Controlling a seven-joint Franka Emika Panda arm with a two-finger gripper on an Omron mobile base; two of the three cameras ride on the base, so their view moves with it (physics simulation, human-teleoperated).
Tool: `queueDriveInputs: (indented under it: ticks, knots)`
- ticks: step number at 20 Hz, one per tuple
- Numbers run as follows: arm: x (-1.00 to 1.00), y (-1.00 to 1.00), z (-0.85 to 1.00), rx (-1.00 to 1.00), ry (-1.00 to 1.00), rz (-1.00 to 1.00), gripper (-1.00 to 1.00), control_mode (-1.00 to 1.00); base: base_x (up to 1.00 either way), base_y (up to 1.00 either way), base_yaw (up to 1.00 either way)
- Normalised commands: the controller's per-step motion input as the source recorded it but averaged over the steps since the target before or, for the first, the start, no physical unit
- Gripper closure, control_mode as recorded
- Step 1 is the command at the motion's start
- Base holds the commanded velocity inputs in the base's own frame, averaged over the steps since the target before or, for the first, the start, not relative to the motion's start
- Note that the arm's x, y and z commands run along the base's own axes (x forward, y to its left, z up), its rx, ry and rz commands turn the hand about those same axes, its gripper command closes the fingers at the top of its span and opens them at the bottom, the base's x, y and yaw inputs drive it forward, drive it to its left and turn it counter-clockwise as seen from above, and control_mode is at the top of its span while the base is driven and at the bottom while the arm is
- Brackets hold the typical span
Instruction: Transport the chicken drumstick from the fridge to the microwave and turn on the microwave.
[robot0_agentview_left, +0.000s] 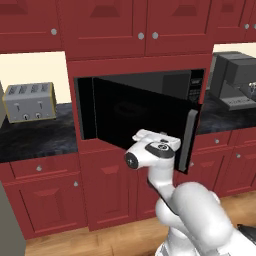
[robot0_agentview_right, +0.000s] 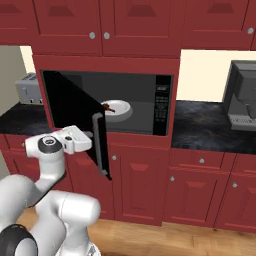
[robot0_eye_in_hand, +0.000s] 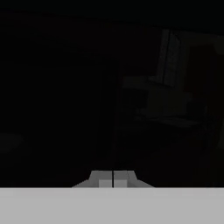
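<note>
Tabletop (robot0_agentview_right: 210, 125) runs dark under red cabinets (robot0_agentview_right: 142, 20), toaster (robot0_agentview_left: 29, 101) at its left end. Right base view catches the chicken drumstick (robot0_agentview_right: 109, 107) on a plate (robot0_agentview_right: 120, 111) inside the open microwave (robot0_agentview_right: 150, 100). Pincer (robot0_eye_in_hand: 113, 178) fingers pressed together, facing the dark door (robot0_agentview_left: 140, 117).

Open microwave (robot0_agentview_right: 162, 107), chicken drumstick (robot0_agentview_right: 110, 108) on white plate (robot0_agentview_right: 122, 111) inside, fingers (robot0_agentview_right: 91, 135) at door's outer face

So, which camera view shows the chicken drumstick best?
The right base view: the chicken drumstick lies on a white plate inside the microwave. In the left base view the open door hides it; the hand view is too dark.
</note>
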Motion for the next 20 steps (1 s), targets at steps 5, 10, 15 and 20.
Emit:
queueDriveInputs:
  ticks: [5,10,15,20]
  knots:
    - [0.53,0.0,0.0,0.03,-0.03,0.08,1.0,-1.0,0.0,0.0,0.0]
    - [0.49,0.0,0.0,0.03,-0.05,0.1,1.0,-1.0,0.0,0.0,0.0]
    - [0.35,0.0,0.0,0.01,-0.02,0.07,1.0,-1.0,0.0,0.0,0.0]
    - [0.26,0.0,0.0,0.0,0.0,0.01,1.0,-1.0,0.0,0.0,0.0]
